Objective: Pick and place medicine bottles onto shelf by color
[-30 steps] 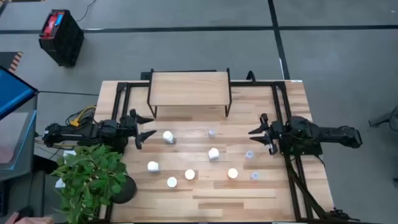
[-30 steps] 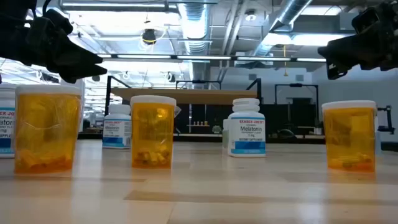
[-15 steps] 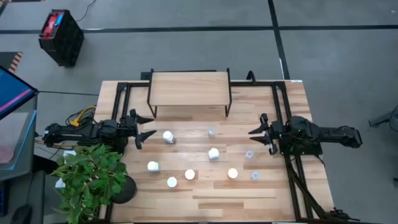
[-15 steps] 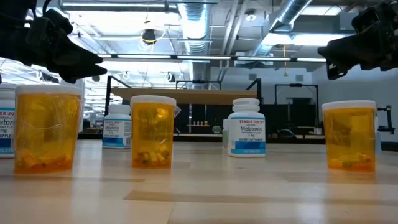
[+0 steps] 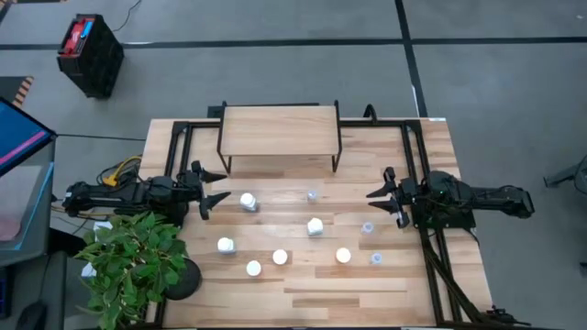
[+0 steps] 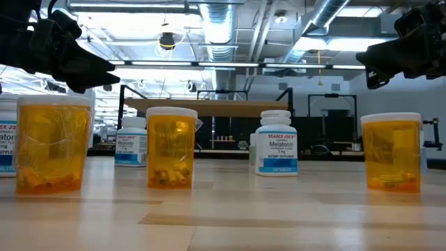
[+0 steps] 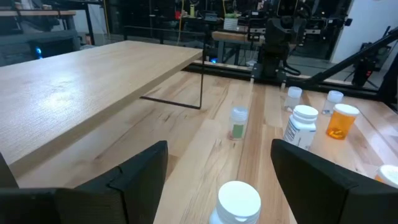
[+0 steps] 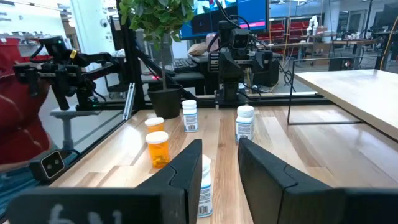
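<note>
Medicine bottles stand upright, caps up, scattered over the middle and lower part of the wooden table in the high view: a white bottle nearest the left gripper, another white bottle at centre, orange bottles lower down, and small clear bottles toward the right gripper. The shelf sits bare at upper centre, its long axis running left to right. Both grippers hover at the table's sides with jaws spread, holding nothing. A potted plant fills the lower left.
</note>
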`<control>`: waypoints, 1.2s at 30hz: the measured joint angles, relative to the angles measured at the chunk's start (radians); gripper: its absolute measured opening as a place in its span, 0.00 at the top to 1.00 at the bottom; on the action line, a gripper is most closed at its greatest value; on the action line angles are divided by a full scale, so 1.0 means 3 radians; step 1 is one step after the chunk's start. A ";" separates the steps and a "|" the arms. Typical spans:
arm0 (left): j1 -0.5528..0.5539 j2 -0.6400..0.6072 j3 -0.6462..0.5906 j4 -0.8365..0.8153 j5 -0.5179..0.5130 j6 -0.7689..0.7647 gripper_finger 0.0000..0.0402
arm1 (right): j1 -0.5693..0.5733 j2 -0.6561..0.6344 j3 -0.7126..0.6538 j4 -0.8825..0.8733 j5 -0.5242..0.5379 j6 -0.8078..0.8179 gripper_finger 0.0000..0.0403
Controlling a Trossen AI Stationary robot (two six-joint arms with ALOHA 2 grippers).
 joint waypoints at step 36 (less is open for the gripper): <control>0.0000 0.0000 -0.0010 0.0099 -0.0197 -0.0342 0.32 | -0.0020 0.0005 0.0251 0.0843 0.0617 -0.0116 0.69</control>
